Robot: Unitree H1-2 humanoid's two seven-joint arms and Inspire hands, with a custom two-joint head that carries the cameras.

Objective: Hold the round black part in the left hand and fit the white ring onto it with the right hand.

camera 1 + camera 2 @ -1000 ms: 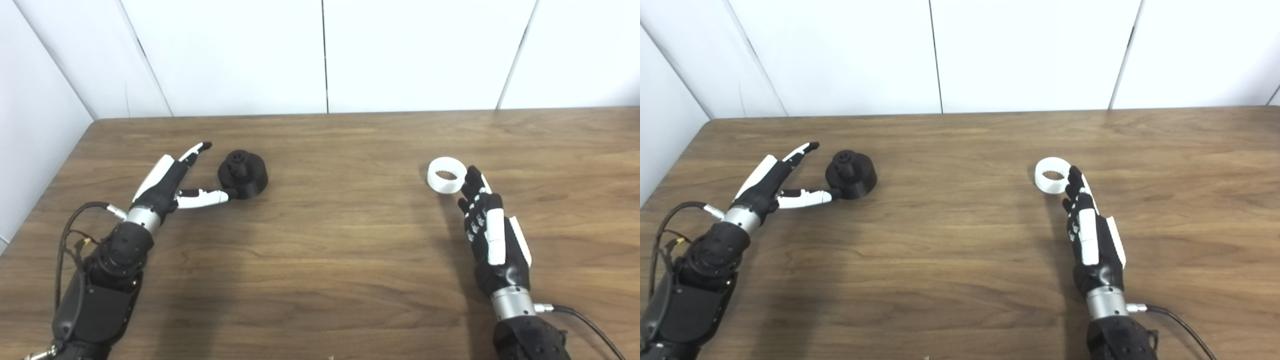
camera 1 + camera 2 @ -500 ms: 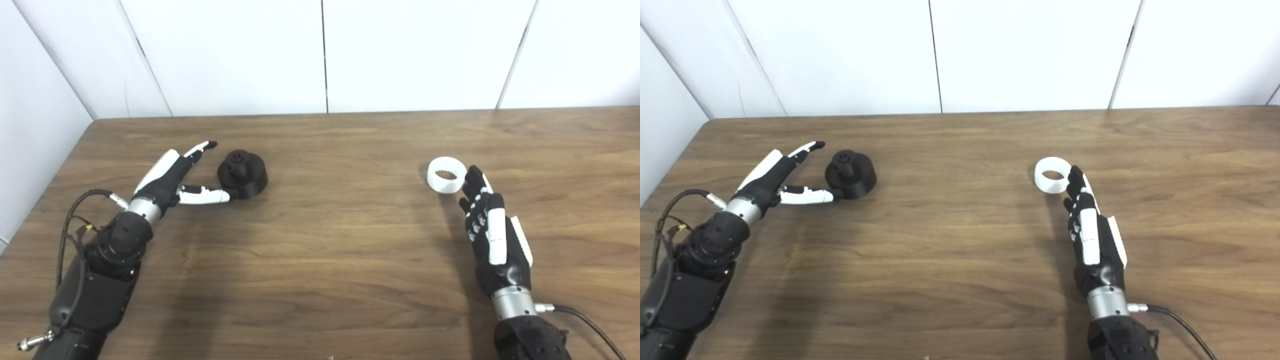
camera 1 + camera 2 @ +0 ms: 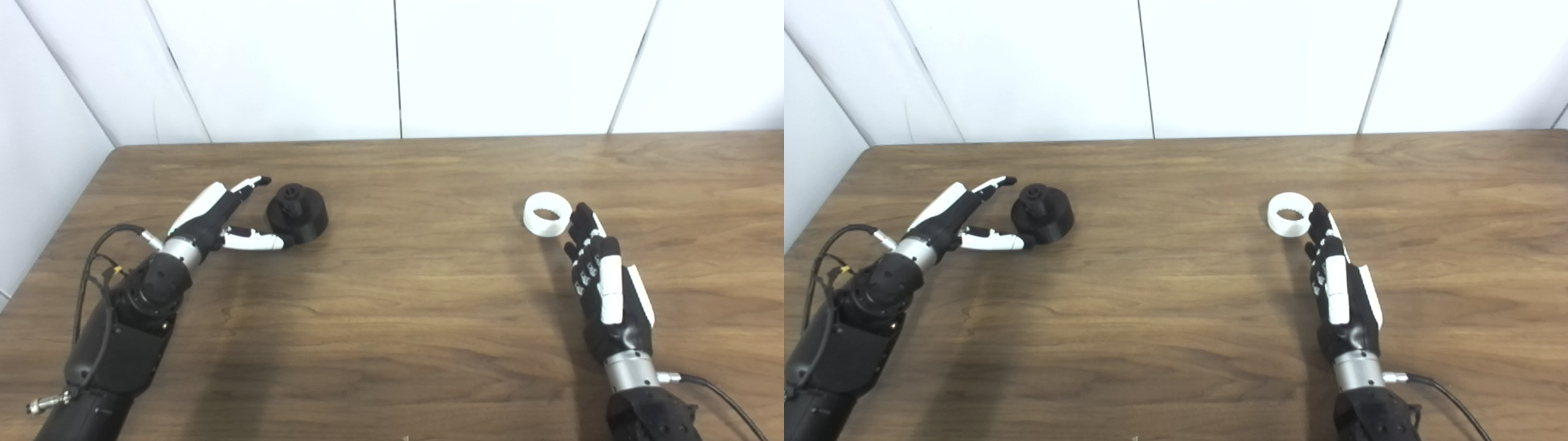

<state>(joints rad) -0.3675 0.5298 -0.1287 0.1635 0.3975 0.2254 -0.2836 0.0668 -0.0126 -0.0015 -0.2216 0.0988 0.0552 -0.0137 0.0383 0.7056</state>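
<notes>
The round black part [image 3: 297,212] is seen upright on the tabletop [image 3: 404,294], at 2 o'clock from the spread, empty left robot hand [image 3: 217,215]. The white ring [image 3: 547,214] lies at 11 o'clock off the right robot hand [image 3: 603,288], whose fingers are extended, nothing held.

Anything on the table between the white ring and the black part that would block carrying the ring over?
Nothing visible. The white ring and round black part sit apart on the table, with only bare wood between them. Each robot hand, left and right, is beside its own piece.
</notes>
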